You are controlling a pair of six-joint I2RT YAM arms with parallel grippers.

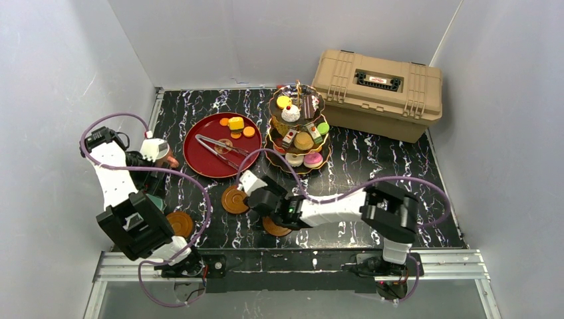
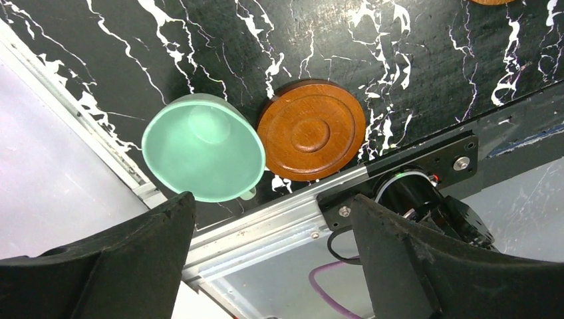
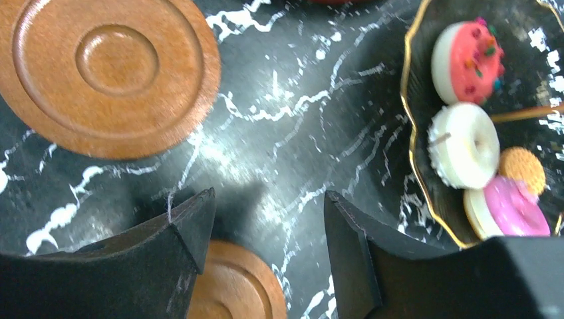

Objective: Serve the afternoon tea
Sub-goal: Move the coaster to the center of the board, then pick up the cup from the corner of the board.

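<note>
Holds both jaws wide apart, gripping nothing. Hangs left jaws over teal cup (image 2: 203, 147), upright on surface (image 2: 399, 40) just beside a saucer (image 2: 311, 130); right jaws over two saucers (image 3: 110, 66), near stand (image 3: 406, 113) bearing pastries (image 3: 467, 60).

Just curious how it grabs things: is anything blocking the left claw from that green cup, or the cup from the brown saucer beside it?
Nothing visible does. The left gripper is open with only bare space before the teal cup, and the saucer sits right beside it, empty.
</note>
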